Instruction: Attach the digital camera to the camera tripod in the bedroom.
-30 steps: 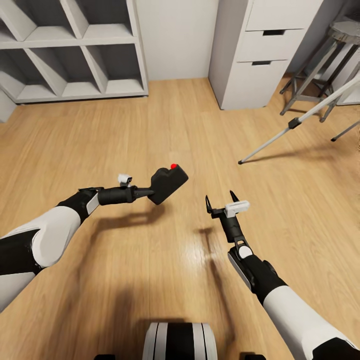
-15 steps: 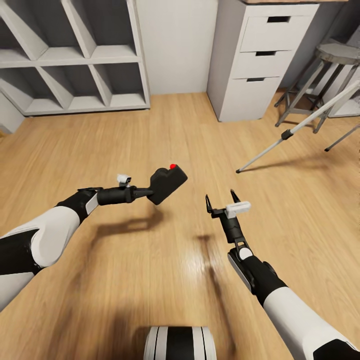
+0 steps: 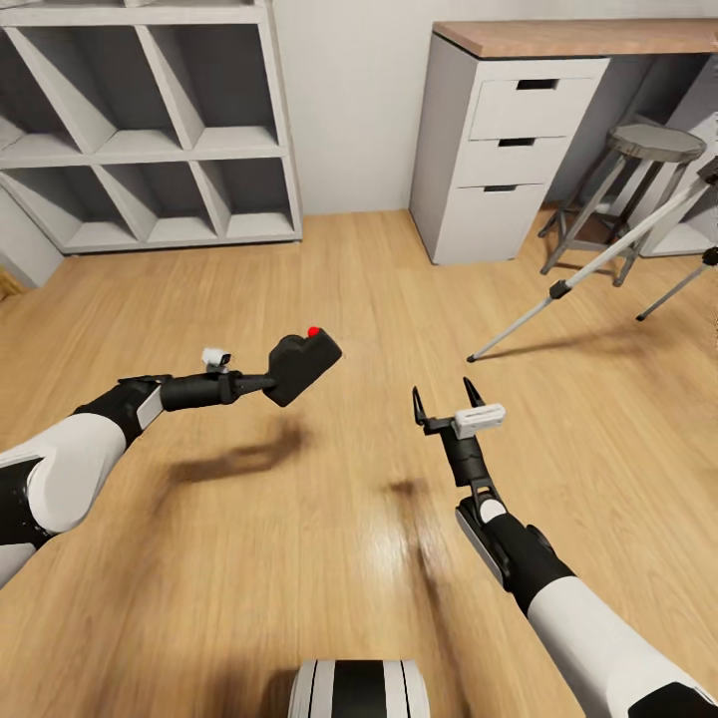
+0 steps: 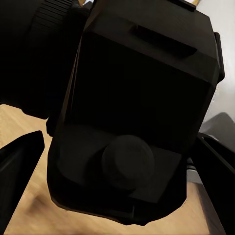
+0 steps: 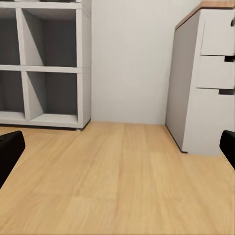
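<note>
Gripping the digital camera (image 3: 302, 365), the left gripper (image 3: 267, 380) holds it above the light wood floor (image 3: 299, 519), its fingers clamped on the black body with the red button on top; in the left wrist view the camera (image 4: 137, 112) sits between the dark fingertips (image 4: 19, 156). The right gripper (image 3: 444, 399) is spread wide with nothing between its fingers, poised over bare floor. Well beyond the right gripper's fingertips and off to their outer side, the camera tripod (image 3: 598, 264) slants across the floor on silver legs, with only its legs in view. Just behind the tripod stands a grey round stool (image 3: 638, 170), beside the white desk (image 3: 499, 150) with its wood top and drawers. Far ahead of the left fingers stands the grey cube shelf (image 3: 150, 130), against the wall
</note>
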### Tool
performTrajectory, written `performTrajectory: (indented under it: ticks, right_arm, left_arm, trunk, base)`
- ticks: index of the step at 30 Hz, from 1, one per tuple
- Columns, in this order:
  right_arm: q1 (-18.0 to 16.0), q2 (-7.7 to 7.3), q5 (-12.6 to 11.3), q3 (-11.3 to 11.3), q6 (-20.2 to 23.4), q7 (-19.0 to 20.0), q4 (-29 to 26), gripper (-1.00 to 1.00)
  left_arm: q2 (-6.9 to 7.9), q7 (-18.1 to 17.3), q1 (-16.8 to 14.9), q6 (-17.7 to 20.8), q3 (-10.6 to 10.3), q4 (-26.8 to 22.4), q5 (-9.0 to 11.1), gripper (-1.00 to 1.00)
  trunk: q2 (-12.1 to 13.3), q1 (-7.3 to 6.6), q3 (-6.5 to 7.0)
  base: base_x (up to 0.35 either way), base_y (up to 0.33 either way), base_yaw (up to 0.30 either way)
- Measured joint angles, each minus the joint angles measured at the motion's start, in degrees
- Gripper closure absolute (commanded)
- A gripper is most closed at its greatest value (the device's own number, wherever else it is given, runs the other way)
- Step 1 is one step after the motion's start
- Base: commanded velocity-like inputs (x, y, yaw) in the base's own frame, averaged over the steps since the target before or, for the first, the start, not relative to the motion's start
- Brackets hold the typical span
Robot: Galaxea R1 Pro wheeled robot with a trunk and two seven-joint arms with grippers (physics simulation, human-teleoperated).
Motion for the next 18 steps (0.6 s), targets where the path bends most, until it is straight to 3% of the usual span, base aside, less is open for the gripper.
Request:
performTrajectory:
  ticks: [9, 18]
  right_arm:
    - [0.15, -1.83, -0.07, -0.13, -0.12, -0.04, -0.03, -1.0]
    - [0.16, -2.21, -0.09, -1.53, 0.3, -0.1, -0.27, -1.0]
  left_arm:
    - [2.57, 0.0, 0.0, 0.38, 0.07, -0.05, -0.01, 1.0]
    - [5.2, 0.0, 0.0, 0.53, 0.08, 0.03, 0.08, 1.0]
  trunk:
    - [0.12, -0.23, 2.0]
    - [0.24, -0.46, 3.99]
  base:
    - [0.0, 0.0, 0.0]
    - [0.0, 0.0, 0.0]
